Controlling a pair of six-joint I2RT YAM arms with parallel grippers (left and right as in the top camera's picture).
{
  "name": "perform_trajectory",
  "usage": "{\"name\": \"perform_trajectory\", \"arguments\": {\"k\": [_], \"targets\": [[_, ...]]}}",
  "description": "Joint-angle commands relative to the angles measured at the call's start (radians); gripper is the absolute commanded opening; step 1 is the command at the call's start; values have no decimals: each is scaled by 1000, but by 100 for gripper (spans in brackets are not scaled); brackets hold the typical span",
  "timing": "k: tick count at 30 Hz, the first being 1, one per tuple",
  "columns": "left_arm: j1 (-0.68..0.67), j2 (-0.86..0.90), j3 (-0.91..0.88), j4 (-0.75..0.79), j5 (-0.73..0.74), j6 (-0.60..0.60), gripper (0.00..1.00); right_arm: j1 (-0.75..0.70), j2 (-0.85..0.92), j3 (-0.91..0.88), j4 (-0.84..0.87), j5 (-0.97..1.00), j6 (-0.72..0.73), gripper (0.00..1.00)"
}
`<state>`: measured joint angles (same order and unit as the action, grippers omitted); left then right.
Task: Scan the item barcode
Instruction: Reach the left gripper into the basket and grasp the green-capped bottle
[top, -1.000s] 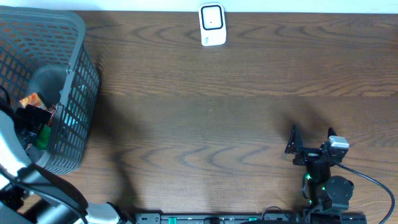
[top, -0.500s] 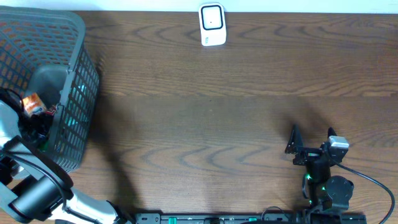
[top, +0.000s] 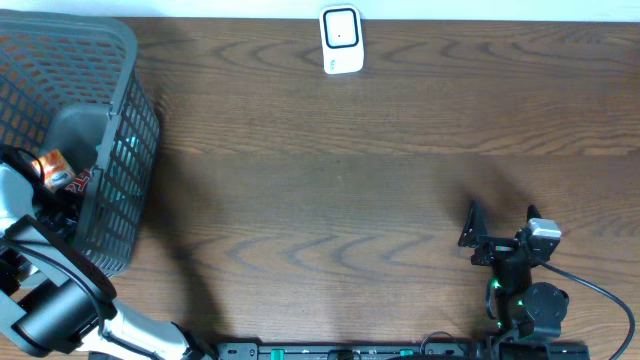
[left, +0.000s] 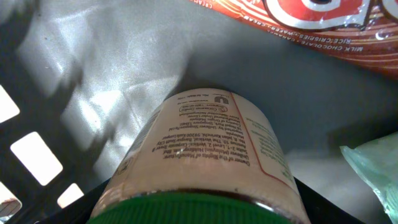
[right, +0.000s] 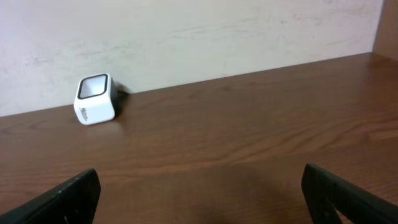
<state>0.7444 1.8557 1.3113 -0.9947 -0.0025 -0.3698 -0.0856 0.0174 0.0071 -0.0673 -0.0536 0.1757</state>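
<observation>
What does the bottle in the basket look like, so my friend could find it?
Start at the grey mesh basket at the left end of the wooden table. On its floor lies the bottle, near a red chocolate wrapper and a pale green bag. It alone is round, with a green cap and a pale label full of tiny print.

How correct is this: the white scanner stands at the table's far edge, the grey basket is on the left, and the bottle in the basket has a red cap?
Only the cap is wrong: the left wrist view shows it green, not red, on the bottle. The scanner and basket are as stated.
</observation>
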Motion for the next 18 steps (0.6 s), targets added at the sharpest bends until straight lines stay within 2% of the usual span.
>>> {"name": "perform_trajectory", "arguments": {"k": [1, 6, 18], "targets": [[2, 4, -2, -5, -6, -6, 71, 7, -4, -2, -4, 3, 10, 99], [2, -27, 57, -41, 11, -6, 71, 7, -4, -2, -4, 3, 10, 99], [-2, -291, 438, -153, 270, -11, 71, 7, -4, -2, -4, 3, 10, 99]]}}
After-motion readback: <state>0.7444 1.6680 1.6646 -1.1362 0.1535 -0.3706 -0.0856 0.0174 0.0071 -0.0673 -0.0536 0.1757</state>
